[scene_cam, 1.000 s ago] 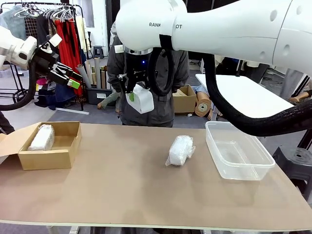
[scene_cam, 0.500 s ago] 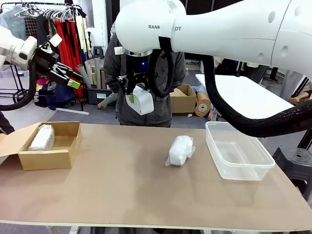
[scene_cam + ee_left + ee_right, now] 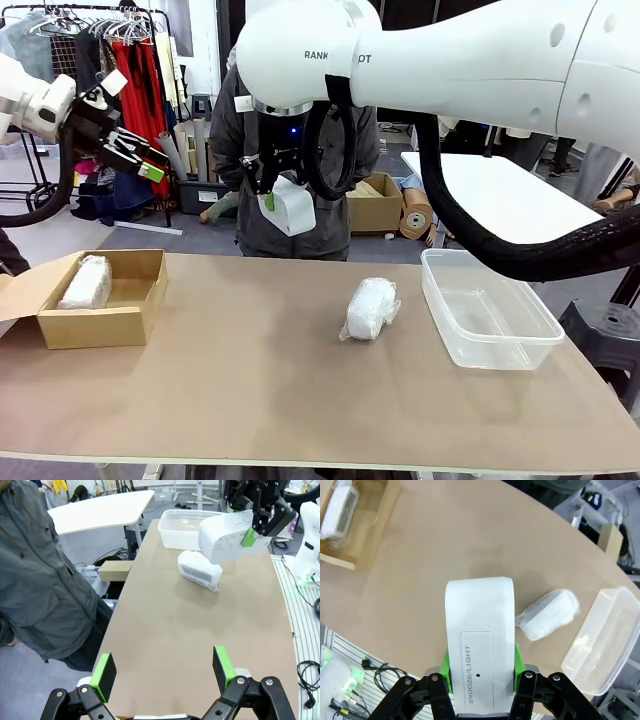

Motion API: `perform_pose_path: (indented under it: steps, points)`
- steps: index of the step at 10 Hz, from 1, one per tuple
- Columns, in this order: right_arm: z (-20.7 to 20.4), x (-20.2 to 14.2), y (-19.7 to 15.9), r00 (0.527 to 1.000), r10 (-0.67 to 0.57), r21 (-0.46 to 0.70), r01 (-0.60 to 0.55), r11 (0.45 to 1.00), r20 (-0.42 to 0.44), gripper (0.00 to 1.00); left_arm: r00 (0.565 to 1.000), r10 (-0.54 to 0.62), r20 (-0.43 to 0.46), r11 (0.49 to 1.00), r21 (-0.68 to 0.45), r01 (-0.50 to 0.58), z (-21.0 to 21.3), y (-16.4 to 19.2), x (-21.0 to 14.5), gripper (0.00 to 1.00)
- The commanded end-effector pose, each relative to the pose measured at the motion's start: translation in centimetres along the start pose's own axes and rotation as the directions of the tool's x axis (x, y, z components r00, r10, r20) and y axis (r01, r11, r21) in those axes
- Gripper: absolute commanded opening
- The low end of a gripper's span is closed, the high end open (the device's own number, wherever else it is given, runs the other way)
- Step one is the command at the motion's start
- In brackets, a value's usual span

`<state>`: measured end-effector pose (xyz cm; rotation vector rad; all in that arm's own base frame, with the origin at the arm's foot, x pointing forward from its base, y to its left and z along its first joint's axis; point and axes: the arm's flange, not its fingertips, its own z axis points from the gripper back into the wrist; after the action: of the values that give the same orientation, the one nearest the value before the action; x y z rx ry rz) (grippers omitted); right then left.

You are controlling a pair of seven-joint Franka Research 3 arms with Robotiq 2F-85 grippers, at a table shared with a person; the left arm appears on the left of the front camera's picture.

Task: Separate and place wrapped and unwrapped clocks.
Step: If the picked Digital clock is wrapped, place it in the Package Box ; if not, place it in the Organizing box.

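Note:
High above the table's far edge, my right gripper (image 3: 272,183) is shut on the bare white clock (image 3: 289,205). In the right wrist view this clock (image 3: 480,640) stands between the green pads (image 3: 516,664), its "SNOOZE/LIGHT" face towards the camera. One wrapped clock (image 3: 371,306) lies on the table right of centre, and the right wrist view has this wrapped clock (image 3: 547,615) right of the held one. Another wrapped clock (image 3: 87,282) lies in the cardboard box (image 3: 140,310). My left gripper (image 3: 130,152) hangs open and empty high at the left, and it (image 3: 163,670) faces along the table.
A clear plastic tub (image 3: 487,345) stands at the table's right end, with nothing in it. A person in a grey jacket (image 3: 240,130) stands behind the far edge. The middle and front of the table (image 3: 250,400) are bare.
The person behind the table has shifted slightly. Both arms hold almost still.

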<state>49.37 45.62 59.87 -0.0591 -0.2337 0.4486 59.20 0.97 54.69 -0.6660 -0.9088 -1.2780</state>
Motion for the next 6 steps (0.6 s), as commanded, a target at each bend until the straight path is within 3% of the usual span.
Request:
perform_pose_path:
  steps: [1, 6]
  points:
    - [0.0, 0.0, 0.0, 1.0, 0.0, 0.0, 0.0, 1.0, 0.0, 0.0, 1.0, 0.001, 0.013, 1.0, 0.005, -0.001, 0.0, 0.0, 0.1, 1.0]
    - [6.3, -2.8, -4.1, 0.998, 0.042, 0.097, -0.047, 0.994, 0.053, 0.0, 1.0, 0.001, 0.013, 1.0, 0.005, -0.001, 0.0, 0.0, 0.1, 1.0]
